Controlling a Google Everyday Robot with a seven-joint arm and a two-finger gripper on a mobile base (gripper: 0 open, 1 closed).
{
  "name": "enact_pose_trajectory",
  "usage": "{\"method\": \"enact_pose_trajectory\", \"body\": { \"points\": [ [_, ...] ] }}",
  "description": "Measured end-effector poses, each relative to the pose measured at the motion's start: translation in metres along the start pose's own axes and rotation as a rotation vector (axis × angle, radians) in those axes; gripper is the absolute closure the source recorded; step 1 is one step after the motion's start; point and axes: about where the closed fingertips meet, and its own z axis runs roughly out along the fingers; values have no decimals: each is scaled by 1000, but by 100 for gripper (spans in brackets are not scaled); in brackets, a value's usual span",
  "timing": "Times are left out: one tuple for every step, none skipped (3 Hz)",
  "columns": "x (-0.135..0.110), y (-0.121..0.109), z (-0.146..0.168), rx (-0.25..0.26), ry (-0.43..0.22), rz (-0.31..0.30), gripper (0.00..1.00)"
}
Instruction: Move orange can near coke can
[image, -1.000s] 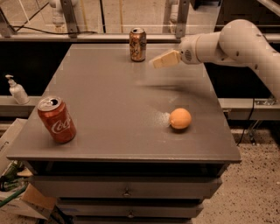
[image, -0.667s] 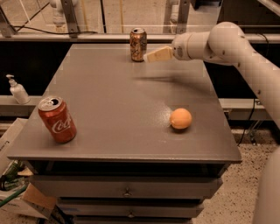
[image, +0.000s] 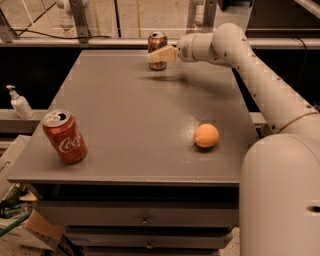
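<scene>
The orange can (image: 156, 40) is seen standing upright at the far edge of the grey table (image: 125, 100), slightly right of centre. The coke can (image: 65, 138) is set upright at the near left corner, so the two are well apart, with almost the whole diagonal of the tabletop between them. The gripper (image: 159, 55) is held roughly level at the far edge, reached in from the right on the long white arm (image: 260, 85), and is placed across the front of the orange can at about mid-height. A sideways approach at that height is judged to suit an upright can, since the body would be taken below the rim and above the base. Whether the gripper is released or clenched on the can cannot be told from this view; contact or near contact is suggested only by the overlap. An orange fruit (image: 206, 135) is found on the near right part of the table, off the straight line between the cans, and a pump bottle (image: 19, 103) is stood on a ledge beyond the table's left side. The grasping step is judged to be in hand, with the carry toward the coke can not yet done.
</scene>
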Motion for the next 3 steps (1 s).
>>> {"method": "enact_pose_trajectory", "body": {
  "points": [
    [-6,9,30,-25,-3,9,0],
    [-6,15,46,-37,6,15,18],
    [-4,15,46,-36,16,24,41]
  ]
}}
